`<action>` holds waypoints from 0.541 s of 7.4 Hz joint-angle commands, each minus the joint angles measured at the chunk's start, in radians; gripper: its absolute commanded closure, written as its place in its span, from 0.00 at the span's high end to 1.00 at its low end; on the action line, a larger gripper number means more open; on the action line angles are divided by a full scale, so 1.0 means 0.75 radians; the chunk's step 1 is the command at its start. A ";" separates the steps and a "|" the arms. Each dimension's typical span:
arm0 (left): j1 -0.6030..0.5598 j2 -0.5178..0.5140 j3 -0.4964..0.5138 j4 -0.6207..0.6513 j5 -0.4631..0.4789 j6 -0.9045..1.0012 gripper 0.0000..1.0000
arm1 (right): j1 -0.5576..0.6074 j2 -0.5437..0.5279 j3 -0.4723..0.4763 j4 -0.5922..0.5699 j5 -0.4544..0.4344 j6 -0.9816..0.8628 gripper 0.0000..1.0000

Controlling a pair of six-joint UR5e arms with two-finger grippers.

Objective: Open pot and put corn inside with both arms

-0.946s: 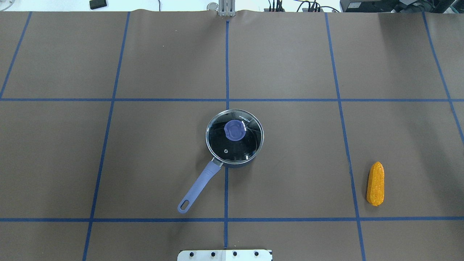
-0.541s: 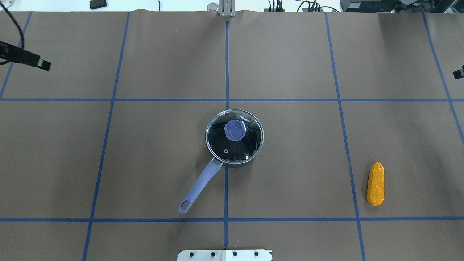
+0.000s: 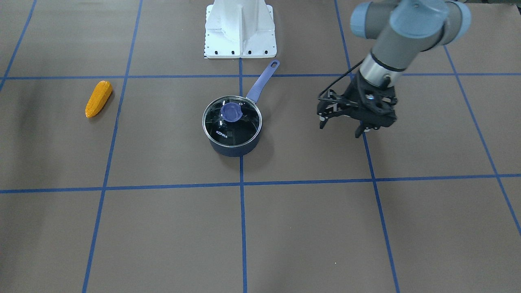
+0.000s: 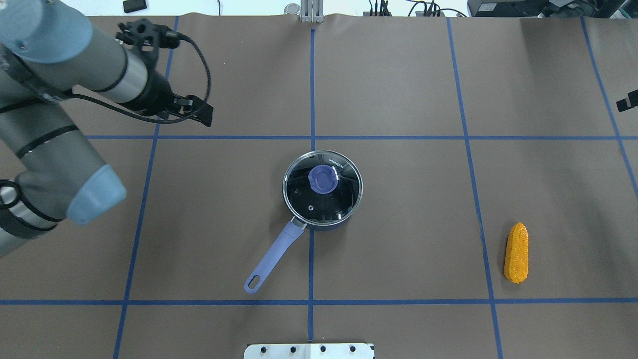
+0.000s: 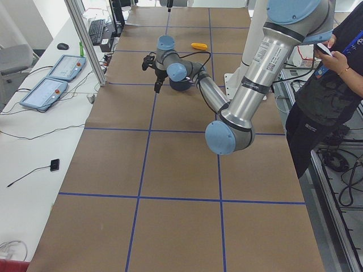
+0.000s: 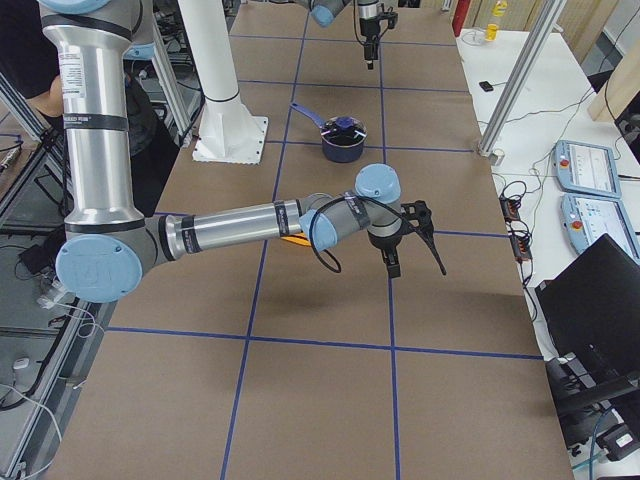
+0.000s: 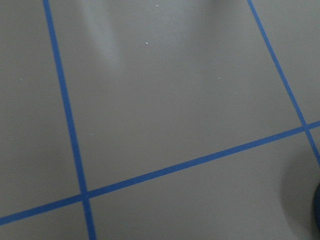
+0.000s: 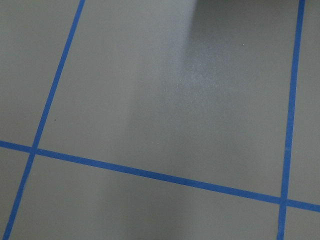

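Swung in since the last look: left gripper (image 3: 341,127), spread wide, nothing held.
Lidded saucepan (image 4: 322,190) is found near it; corn (image 4: 516,253) lies well beyond, closer to the right gripper (image 4: 627,102), also spread wide and empty.

Covering the table (image 4: 398,75) in matt brown paper; topping the pot (image 3: 234,149) with a glossy glass lid (image 4: 323,188); showing bumpy, plastic-looking corn (image 4: 516,252).
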 commanded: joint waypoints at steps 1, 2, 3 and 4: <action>0.189 -0.304 0.165 0.117 0.107 -0.296 0.99 | -0.002 0.000 -0.001 0.001 0.000 0.000 1.00; 0.239 -0.431 0.302 0.117 0.164 -0.419 0.99 | -0.002 0.000 -0.003 -0.001 0.000 0.000 1.00; 0.296 -0.497 0.376 0.117 0.203 -0.564 0.99 | -0.002 0.000 -0.003 -0.001 0.000 0.000 1.00; 0.300 -0.526 0.401 0.123 0.201 -0.647 0.99 | -0.004 -0.002 -0.003 0.001 0.000 0.000 1.00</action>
